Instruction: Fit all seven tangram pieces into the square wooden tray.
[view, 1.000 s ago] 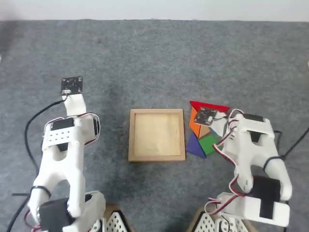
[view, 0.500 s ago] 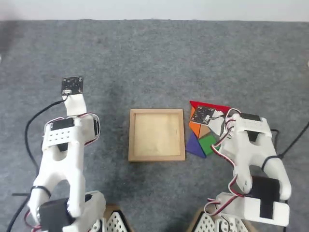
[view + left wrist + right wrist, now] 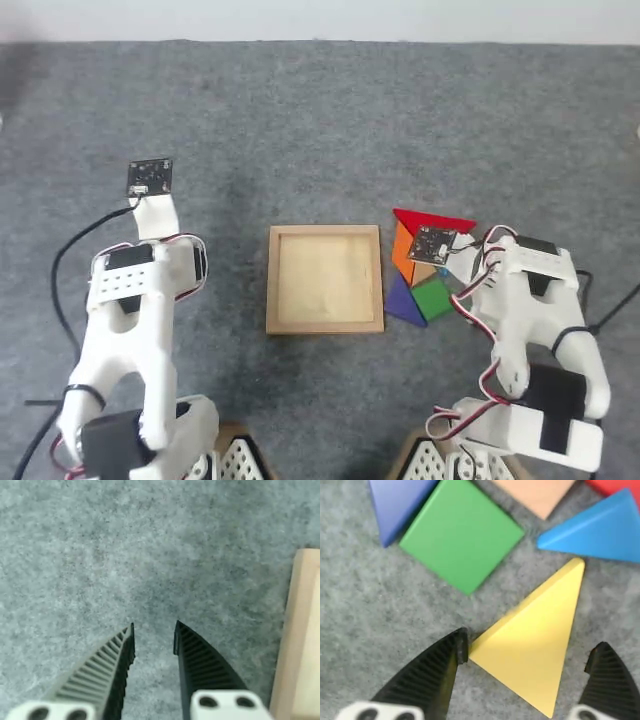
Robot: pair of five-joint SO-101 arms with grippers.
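The square wooden tray lies flat in the middle of the grey felt surface, between the two arms. The tangram pieces sit in a loose cluster on the surface just beside the tray's rim, on the right arm's side. In the high view the red triangle lies farthest from the arm bases, the orange piece is next to the tray's edge, and the purple triangle and green square come nearer the bases. The right end effector hangs low over this cluster with its jaws spread wide, one on either side of the yellow triangle. One fingertip is at that triangle's corner, the other stands just off its far edge, and nothing is clamped. Close by in the same wrist view are the blue triangle and a tan piece. The left end effector points down at bare felt with its jaws only narrowly parted and nothing between them, the tray's pale wall near it.
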